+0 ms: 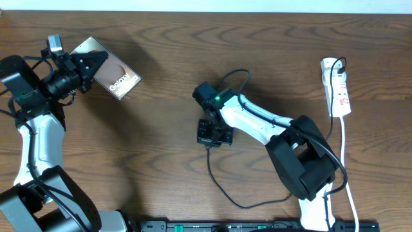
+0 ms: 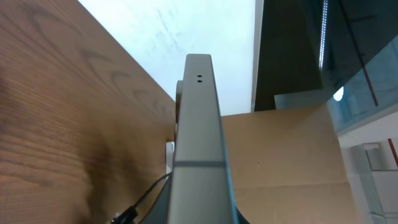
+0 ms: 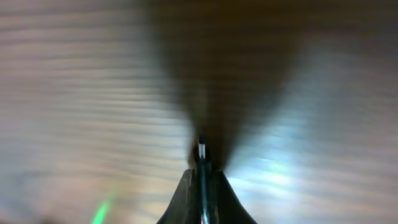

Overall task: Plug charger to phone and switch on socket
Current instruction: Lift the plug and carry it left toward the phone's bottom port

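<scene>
Both clamped: L gripper [image 1: 94, 67] on phone [image 1: 118, 78] edge, R gripper [image 1: 211, 138] on charger [image 3: 201, 153] plug, mid-table.

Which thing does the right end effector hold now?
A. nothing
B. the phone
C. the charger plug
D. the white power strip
C: the right wrist view shows the right end effector closed on the charger plug; the phone is in the left end effector.
</scene>
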Controlling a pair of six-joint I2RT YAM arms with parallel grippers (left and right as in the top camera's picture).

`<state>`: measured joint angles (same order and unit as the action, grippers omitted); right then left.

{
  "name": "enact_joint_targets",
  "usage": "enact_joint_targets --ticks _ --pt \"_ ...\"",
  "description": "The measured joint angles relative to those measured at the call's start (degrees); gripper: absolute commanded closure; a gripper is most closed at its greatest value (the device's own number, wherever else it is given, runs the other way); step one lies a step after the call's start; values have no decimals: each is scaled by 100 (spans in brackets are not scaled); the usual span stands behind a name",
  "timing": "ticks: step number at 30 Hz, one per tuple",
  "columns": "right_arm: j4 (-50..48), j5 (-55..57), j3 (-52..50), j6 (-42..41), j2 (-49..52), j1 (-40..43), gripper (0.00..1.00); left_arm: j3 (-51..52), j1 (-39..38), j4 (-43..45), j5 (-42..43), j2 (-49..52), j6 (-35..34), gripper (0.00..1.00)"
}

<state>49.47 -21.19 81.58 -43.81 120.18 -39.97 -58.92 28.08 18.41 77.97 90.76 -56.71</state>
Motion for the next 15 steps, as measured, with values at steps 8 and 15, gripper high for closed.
enact_joint_targets --ticks 8,15 --pt "-1510 -2765 57 2107 133 280 99 0 0 2 13 0 0 93" --pt "-2111 -4962 103 3469 133 297 99 9 0 212 214 0 96 93"
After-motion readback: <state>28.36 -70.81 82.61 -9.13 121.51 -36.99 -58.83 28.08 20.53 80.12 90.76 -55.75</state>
